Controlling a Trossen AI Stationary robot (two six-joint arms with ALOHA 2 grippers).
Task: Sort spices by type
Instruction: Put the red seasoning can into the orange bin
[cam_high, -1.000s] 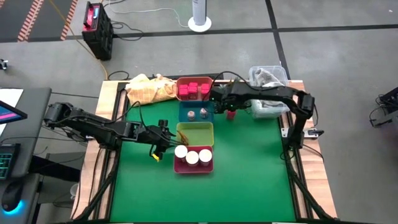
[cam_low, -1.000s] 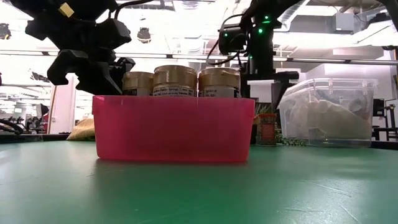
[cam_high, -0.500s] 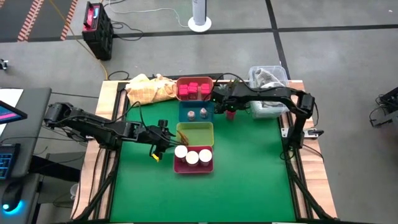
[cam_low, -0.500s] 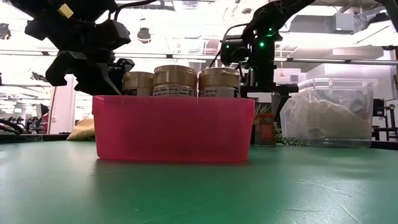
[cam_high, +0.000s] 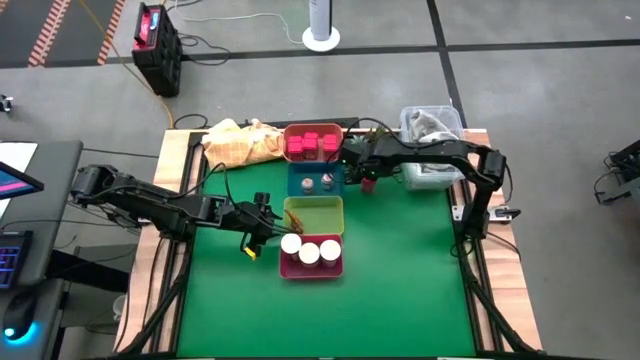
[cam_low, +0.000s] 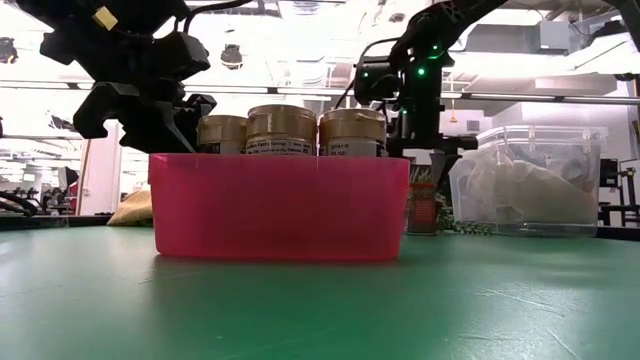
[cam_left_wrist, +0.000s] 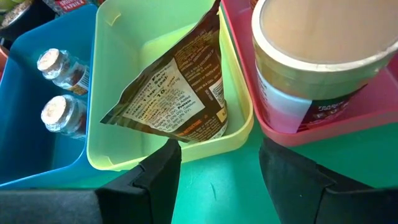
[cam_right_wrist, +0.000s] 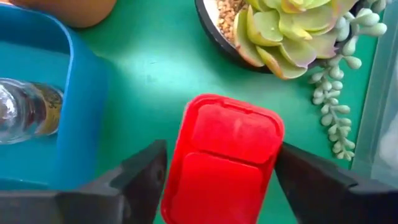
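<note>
Four trays stand in a row. The far red tray (cam_high: 312, 143) holds magenta packs. The blue tray (cam_high: 316, 181) holds two grey-topped shakers (cam_left_wrist: 57, 87). In the green tray (cam_high: 314, 214) a brown packet (cam_left_wrist: 177, 87) leans on the wall. The near pink tray (cam_high: 311, 258) holds three tan-lidded jars (cam_low: 282, 130). Right of the blue tray a red pack (cam_right_wrist: 224, 162) stands on the green mat, and my right gripper (cam_high: 368, 181) is closing on it. My left gripper (cam_left_wrist: 217, 177) hovers open at the left of the green and pink trays. My right gripper has the red pack between its two fingers, one finger (cam_right_wrist: 140, 177) at each of the lid's two opposite sides (cam_right_wrist: 174, 180). The fingers come from above, pointing steeply down. The pack stands upright with its base on the mat (cam_low: 422, 232).
A small succulent in a dark pot (cam_right_wrist: 292, 31) stands just beyond the red pack. A clear lidded box (cam_high: 430, 150) sits at the far right. A yellow cloth (cam_high: 240, 145) lies at the far left. Open green mat (cam_high: 400, 290) lies near and right.
My right gripper has come down over the red pack beside the blue tray, and its fingers are drawing in toward the pack's sides. The pack stays where it stood on the mat.
</note>
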